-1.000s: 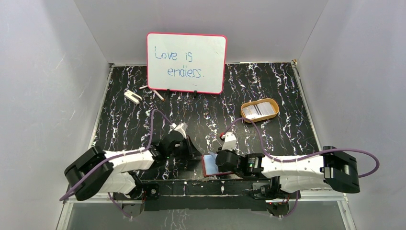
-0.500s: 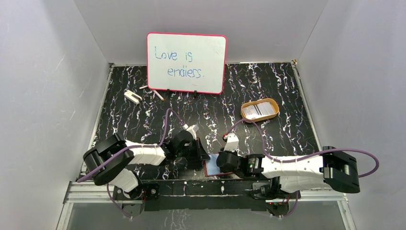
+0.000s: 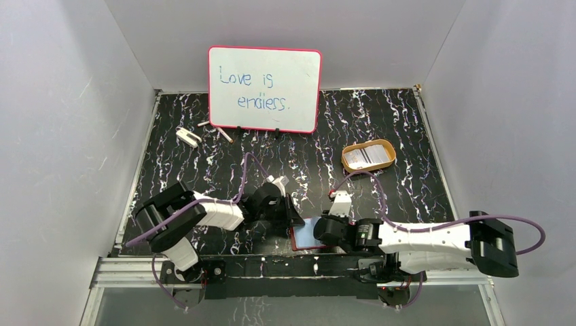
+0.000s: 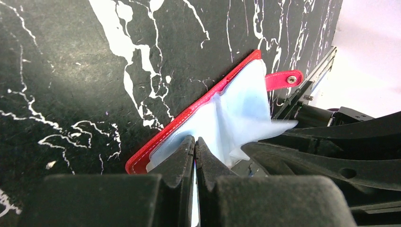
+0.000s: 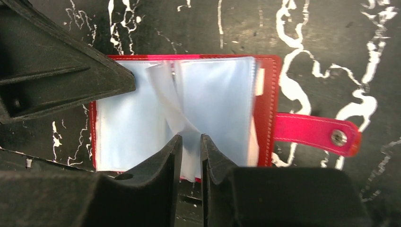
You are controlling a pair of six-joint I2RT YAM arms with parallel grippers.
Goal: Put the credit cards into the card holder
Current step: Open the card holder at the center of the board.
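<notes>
The card holder [image 3: 306, 236] lies open near the table's front edge, dark red with pale blue pocket leaves [image 5: 222, 94] and a red snap tab [image 5: 314, 135]. It also shows in the left wrist view [image 4: 236, 104]. My right gripper [image 5: 190, 139] pinches one raised pocket leaf, fingers narrowly apart around it; from above it [image 3: 318, 231] sits at the holder's right. My left gripper [image 4: 195, 142] is shut on a thin pale credit card seen edge-on, its tips over the holder's left corner [image 3: 293, 219]. More credit cards [image 3: 367, 156] lie in the tray.
An orange-rimmed tray [image 3: 390, 160] sits at the right middle. A pink-framed whiteboard [image 3: 265, 88] stands at the back. A small white object [image 3: 187, 136] and short sticks [image 3: 221, 133] lie back left. The two grippers are close together over the holder.
My left arm has swung right and forward, bringing its gripper up to the holder's left side. My right gripper has shifted slightly right, staying on the holder.
</notes>
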